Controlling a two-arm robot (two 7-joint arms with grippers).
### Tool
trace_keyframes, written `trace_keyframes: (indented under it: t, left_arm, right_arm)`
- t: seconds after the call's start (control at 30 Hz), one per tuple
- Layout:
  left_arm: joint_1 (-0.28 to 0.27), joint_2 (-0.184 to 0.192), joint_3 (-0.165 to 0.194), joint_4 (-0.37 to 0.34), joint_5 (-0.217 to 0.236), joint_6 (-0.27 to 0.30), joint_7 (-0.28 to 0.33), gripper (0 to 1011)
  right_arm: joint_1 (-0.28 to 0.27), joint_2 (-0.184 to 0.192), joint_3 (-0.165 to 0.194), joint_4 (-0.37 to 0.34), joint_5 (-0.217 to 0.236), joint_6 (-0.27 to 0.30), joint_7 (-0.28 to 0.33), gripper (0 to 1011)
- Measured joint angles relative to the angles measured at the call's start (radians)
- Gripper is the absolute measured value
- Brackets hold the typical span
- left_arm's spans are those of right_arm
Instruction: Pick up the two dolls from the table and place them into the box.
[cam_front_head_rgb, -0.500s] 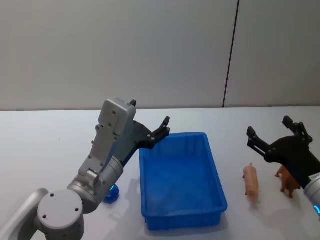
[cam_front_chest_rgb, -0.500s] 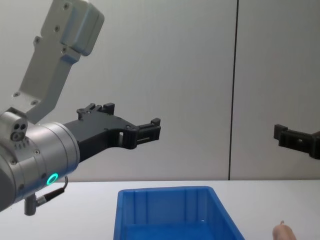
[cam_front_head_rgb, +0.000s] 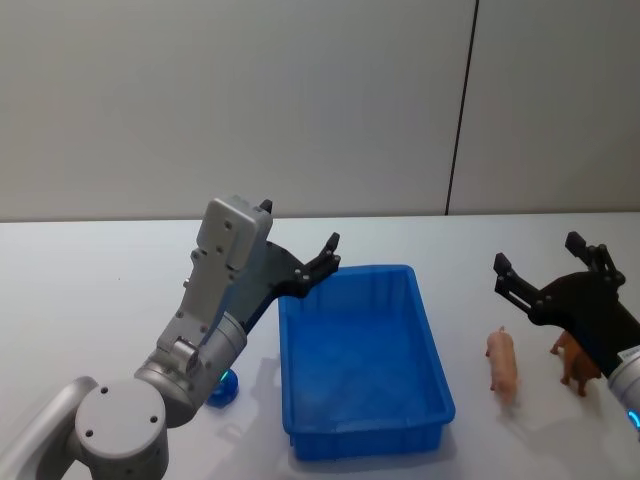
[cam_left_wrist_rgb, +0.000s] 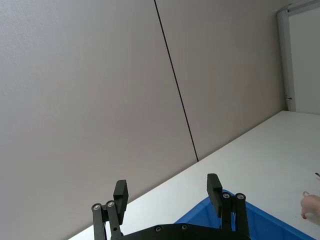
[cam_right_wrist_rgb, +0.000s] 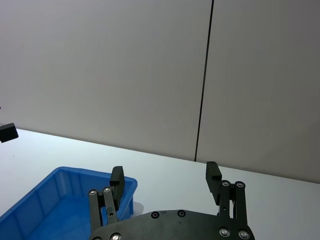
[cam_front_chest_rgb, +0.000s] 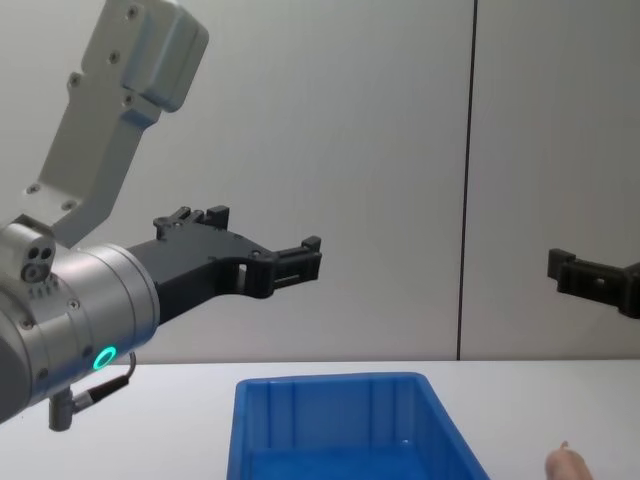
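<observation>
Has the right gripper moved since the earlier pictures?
No. The right gripper, open, keeps the same offset from the box at its right rim in the head view.

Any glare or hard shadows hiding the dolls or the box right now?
Head view: even light, no glare, only faint shadows on the table beside the box and pink doll; the right gripper partly covers the brown doll. Chest view: box rim evenly lit, no glare.
</observation>
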Motion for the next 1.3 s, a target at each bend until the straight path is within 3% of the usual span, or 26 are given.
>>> trace_keyframes:
  t: [1.3]
  left_arm:
    - [0.000,0.000,0.000,0.000,0.000,0.000,0.000,1001]
  right_arm:
    - [0.000,0.000,0.000,0.000,0.000,0.000,0.000,1001]
